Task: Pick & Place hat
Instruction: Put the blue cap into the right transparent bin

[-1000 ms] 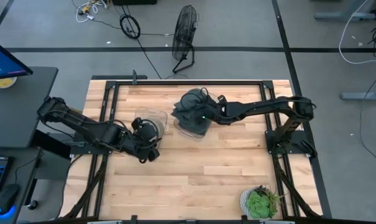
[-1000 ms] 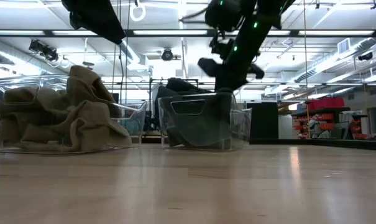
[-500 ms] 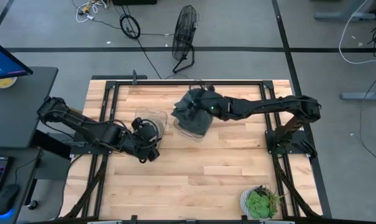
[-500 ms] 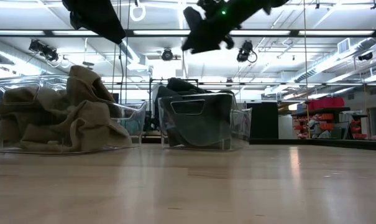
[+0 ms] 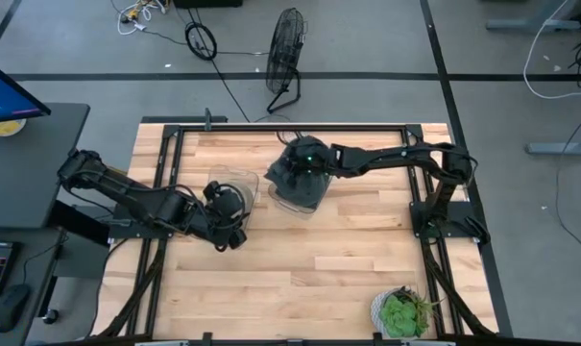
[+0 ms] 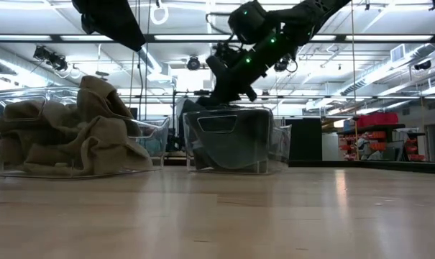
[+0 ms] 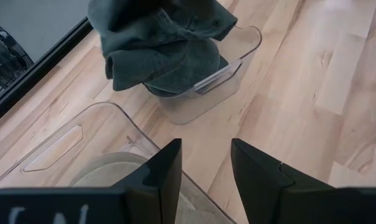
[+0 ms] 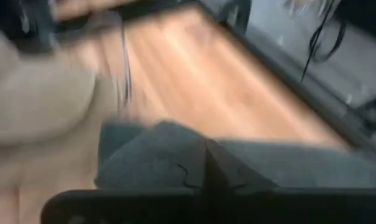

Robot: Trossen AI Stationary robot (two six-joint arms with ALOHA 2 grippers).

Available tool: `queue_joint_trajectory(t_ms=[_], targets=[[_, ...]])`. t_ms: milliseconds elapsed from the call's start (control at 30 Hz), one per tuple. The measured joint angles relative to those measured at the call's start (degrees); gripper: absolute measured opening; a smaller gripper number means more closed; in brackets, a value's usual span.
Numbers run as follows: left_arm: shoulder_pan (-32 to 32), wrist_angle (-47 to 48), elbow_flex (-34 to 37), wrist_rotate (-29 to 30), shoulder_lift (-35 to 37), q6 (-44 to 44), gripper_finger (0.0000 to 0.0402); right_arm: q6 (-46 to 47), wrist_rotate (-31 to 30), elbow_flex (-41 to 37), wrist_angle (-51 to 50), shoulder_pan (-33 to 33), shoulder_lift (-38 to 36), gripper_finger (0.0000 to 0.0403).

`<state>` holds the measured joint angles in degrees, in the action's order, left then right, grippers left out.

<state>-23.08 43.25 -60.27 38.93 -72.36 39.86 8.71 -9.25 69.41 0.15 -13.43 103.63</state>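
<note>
A pile of dark grey hats [image 5: 298,183] fills a clear bin [image 6: 235,140] at the table's far middle and also shows in the left wrist view [image 7: 169,50]. Beige hats [image 6: 73,133] lie in a second clear bin [image 5: 234,183] to its left. My right gripper [image 5: 302,159] reaches in from the right and stands at the grey pile's top [image 6: 216,90], shut; its wrist view is blurred, with grey cloth around the tips [image 8: 206,163]. My left gripper [image 7: 205,165] hovers open above the beige bin [image 5: 230,207]. My right gripper is shut with dark grey hat cloth [image 8: 169,158] on both sides of its fingertips, slanting down from the table's right side. Blur hides which part of the hat it has. The cloth below the fingers merges with the pile's top [image 6: 205,101].
A potted plant [image 5: 402,312] stands at the table's near right corner. The wooden table [image 5: 348,259] lies bare in front of both bins. The black frame rail [image 5: 290,125] runs close behind the bins.
My right gripper rose high out of the grey bin, then swung toward the table's far left and came down again to the pile's top at the bin's far side. The grey cloth on top of the pile shifted with it. My left arm kept still.
</note>
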Motion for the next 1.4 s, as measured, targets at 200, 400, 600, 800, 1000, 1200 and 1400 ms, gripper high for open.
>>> queue_joint_trajectory(t_ms=[200,400,600,800,1000,1200,1400], targets=[[0.01,0.28,0.00,0.00,0.00,-0.03,0.0142,3.75,-1.12,0.06,-15.15,1.69,-1.50,0.0005],[0.03,0.35,0.00,0.00,0.00,-0.05,0.0142,5.98,-4.30,0.19,-21.88,3.09,-0.91,0.0005],[0.03,0.47,0.00,0.01,0.00,-0.07,0.0142,7.76,-1.89,0.22,-23.06,2.64,2.29,0.0003],[0.03,0.65,0.00,0.00,-0.02,-0.04,0.0142,7.54,-1.84,0.22,-22.04,1.91,4.49,0.0003],[0.03,0.63,0.00,0.00,0.00,-0.01,0.0142,11.03,0.65,0.49,-23.25,0.57,3.38,0.0010],[0.03,0.67,0.00,0.03,-0.02,-0.25,0.0142,12.25,2.28,6.61,-35.09,1.75,-1.56,0.0043],[-0.02,1.01,0.04,0.40,1.16,0.89,0.0142,10.05,2.36,13.35,-46.23,4.31,-6.28,0.0093]])
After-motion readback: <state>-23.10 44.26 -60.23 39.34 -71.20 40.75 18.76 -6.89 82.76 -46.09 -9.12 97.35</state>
